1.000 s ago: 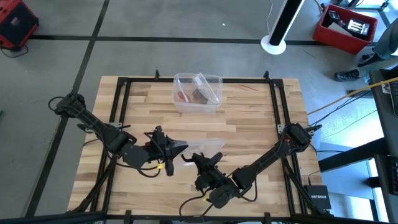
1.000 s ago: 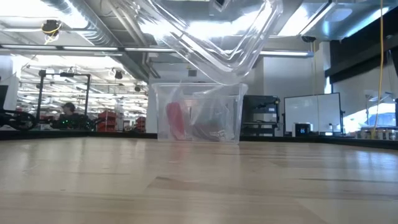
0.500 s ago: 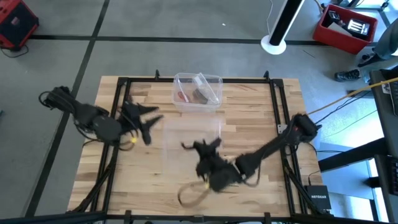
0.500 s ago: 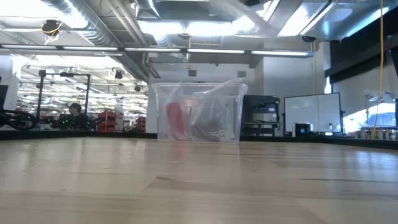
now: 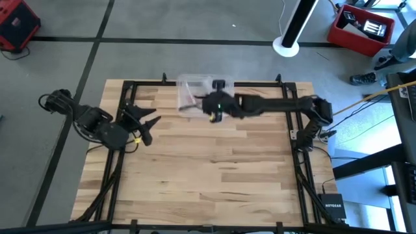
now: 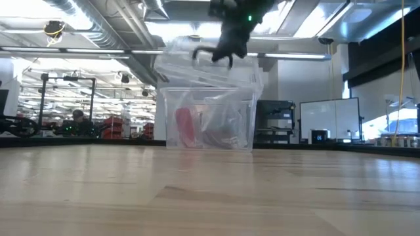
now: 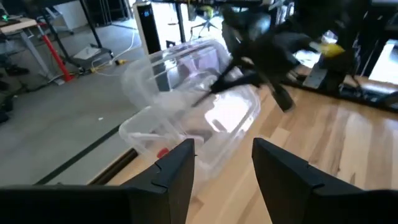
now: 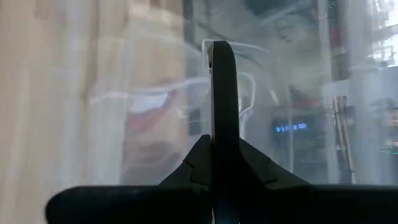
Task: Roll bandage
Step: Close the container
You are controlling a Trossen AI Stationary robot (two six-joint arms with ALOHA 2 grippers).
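1. Worktop: light wood slats in a black frame. In the high view the near half is bare boards.
2. Left claw: parked near the 9 o'clock edge of the worktop, well apart from the box. Fingers are spread with a clear gap between them, nothing held. It faces the box.
3. Right arm: reaches in from the 3 o'clock side, stretched along the far edge toward 12 o'clock.
4. Right claw: sits over the clear plastic box. In the low view it hangs just above the box rim. Right wrist view shows its fingers pressed together into one dark bar, clamped on a clear plastic lid.
5. The lid sits tilted over the box top, one side raised, not seated flat.
6. Box stands at 12 o'clock on the worktop, near the far edge, upright.
7. Bandage: red, inside the box, toward its left side in the low view. Cannot tell whether it is rolled or loose. A darker item lies beside it in the box; cannot identify it.
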